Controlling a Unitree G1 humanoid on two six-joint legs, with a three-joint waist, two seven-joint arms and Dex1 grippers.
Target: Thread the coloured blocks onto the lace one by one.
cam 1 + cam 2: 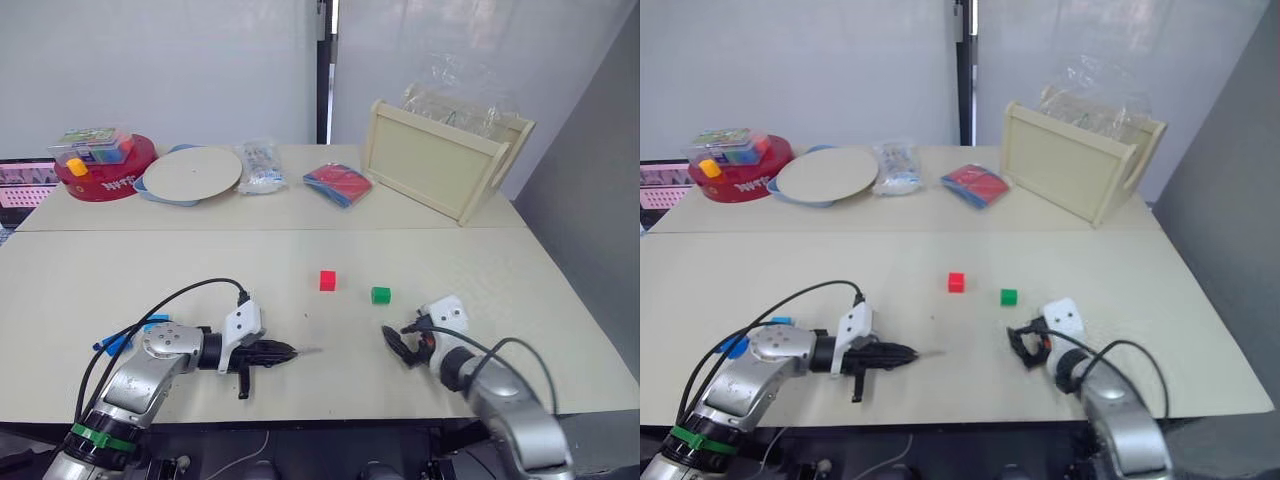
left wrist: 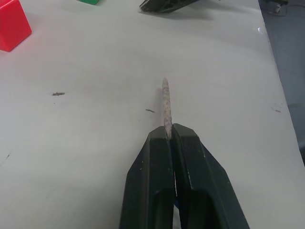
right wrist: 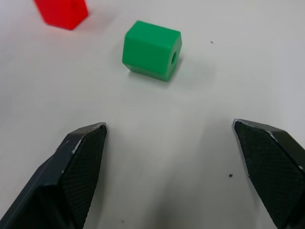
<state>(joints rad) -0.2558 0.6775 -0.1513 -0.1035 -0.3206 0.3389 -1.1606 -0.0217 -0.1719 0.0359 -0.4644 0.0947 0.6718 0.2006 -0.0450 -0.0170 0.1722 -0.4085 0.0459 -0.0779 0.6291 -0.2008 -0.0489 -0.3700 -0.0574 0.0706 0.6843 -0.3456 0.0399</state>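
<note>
Head views: left gripper (image 1: 288, 351) lies low on the pale surface (image 1: 150, 270) w/ fingers pressed together on the lace tip (image 1: 308, 350), which sticks out past the fingertips toward the robot's right, long axis roughly level w/ the surface. Bright blue lace (image 1: 128, 335) shows beside the left forearm, near the front-left edge. Red block (image 1: 327, 280) and green block (image 1: 380, 294) sit apart, near the middle, green to the right and slightly nearer. Right gripper (image 1: 398, 343) moves just in front of the green block, fingers spread, not touching it. Far side: red round tin (image 1: 105, 172), white round plate (image 1: 192, 172), clear bag (image 1: 260, 166), flat red-and-blue packet (image 1: 337, 184), cream wooden tray (image 1: 440, 160) tipped on edge w/ clear plastic behind; white wall panels (image 1: 150, 60) at back. Left wrist view: black fingers (image 2: 157, 162) clamp the pale speckled tip, which points straight ahead along them, lying close over the surface; red block at a corner. Right wrist view: fingers (image 3: 81, 157) wide apart, green block ahead between them, its hole facing sideways; red block beyond.
</note>
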